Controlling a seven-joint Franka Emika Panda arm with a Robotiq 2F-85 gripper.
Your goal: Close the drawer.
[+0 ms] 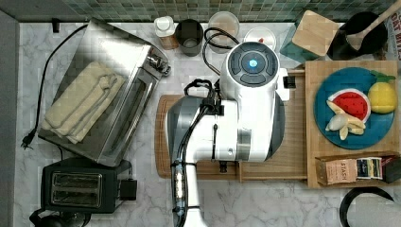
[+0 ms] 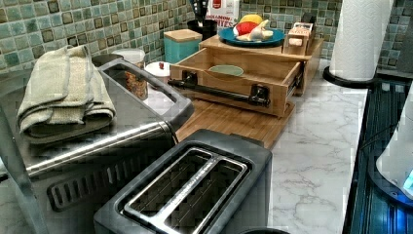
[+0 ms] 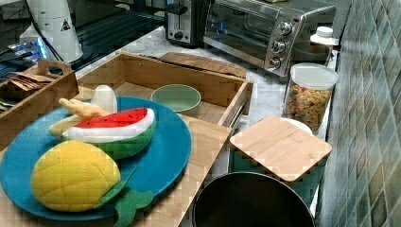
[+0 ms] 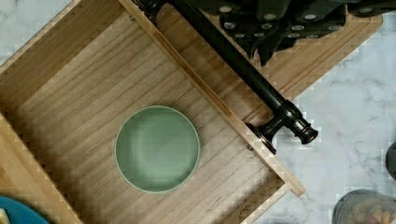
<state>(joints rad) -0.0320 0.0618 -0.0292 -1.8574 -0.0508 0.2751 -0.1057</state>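
Light-wood drawer [image 2: 234, 78], square-walled with a grained flat bottom, stands pulled out from the wooden box [image 2: 307, 58] over the rounded bamboo cutting board [image 2: 234, 122]. A round, smooth green bowl [image 4: 157, 148] sits mid-floor in the drawer. A dark metal bar handle [image 2: 219, 91] runs along the drawer's front. The dark gripper [image 4: 268, 28] hangs high above the drawer, cut off by the wrist view's edge; whether its fingers are parted I cannot tell. Bare marble counter [image 2: 316, 141] lies open beside the board.
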